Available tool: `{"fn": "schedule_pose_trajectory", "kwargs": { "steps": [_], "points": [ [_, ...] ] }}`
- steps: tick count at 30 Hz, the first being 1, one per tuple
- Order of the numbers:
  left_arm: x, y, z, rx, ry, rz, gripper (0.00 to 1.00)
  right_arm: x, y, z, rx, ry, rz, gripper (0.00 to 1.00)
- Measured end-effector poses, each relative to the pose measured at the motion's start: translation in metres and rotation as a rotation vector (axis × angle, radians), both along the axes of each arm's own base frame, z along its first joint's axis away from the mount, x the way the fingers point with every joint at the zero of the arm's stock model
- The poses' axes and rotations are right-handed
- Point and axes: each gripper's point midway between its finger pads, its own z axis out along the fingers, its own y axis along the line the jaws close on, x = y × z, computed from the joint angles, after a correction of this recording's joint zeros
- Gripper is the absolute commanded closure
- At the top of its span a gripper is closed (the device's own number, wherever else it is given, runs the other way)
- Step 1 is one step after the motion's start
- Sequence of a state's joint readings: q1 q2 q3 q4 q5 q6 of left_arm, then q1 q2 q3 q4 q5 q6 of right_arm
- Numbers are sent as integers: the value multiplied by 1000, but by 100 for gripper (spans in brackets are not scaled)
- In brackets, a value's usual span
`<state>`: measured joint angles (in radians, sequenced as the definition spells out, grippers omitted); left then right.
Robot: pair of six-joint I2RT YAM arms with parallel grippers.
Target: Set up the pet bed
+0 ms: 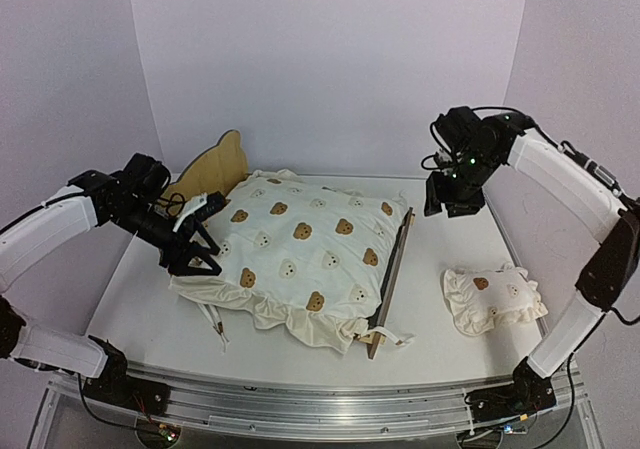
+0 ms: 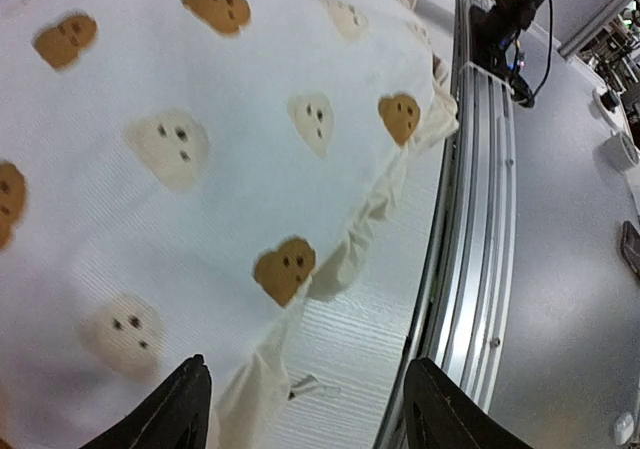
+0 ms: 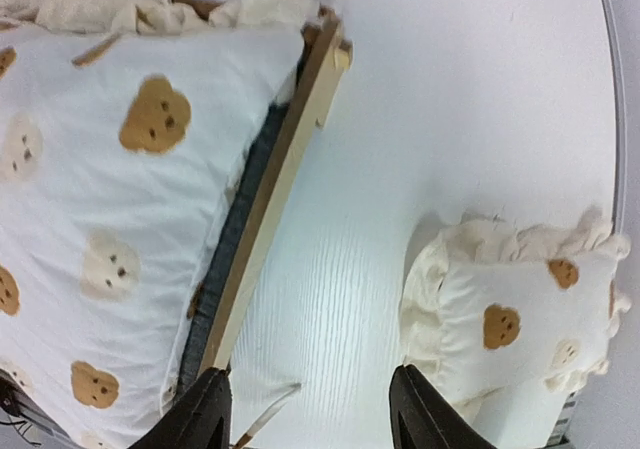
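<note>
Plywood shows only at the edges: the pet bed [image 1: 392, 274] sits mid-table under the cream bear-print cushion [image 1: 300, 254]. Its long axis runs across us, with the eared headboard [image 1: 215, 164] toward the left arm and the footboard toward the right. Our left gripper [image 1: 208, 249] hovers at the cushion's headboard-side edge, fingers spread with nothing between them. Our right gripper [image 1: 450, 207] hangs off the bed's far right corner, fingers likewise apart and empty. The ruffled pillow [image 1: 493, 299] lies right of the footboard, nearer the arm bases than those fingers. We judge the right arm better placed to fetch it.
</note>
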<state>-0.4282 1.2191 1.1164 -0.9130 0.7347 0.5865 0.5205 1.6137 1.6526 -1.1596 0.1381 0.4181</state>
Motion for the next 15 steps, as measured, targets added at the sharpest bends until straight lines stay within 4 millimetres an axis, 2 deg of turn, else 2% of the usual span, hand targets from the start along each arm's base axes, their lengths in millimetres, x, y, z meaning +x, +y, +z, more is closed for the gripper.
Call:
{"fn": "schedule_pose_trajectory", "kwargs": {
  "steps": [1,4,7,10,15],
  "points": [
    [-7,3,-14,19,20,-18,33,13,-1,7,-4,-14,11,43],
    [-26,14,-49,83,75,-55,33,71,10,25,-4,-94,57,41],
    [-33,24,-73,143,73,-74,34,127,22,21,-7,-158,94,41],
    [-37,36,-97,217,54,-73,34,173,34,-7,15,-189,127,41],
    [-35,64,-145,386,15,-22,31,209,53,-79,98,-133,170,44]
  ]
}}
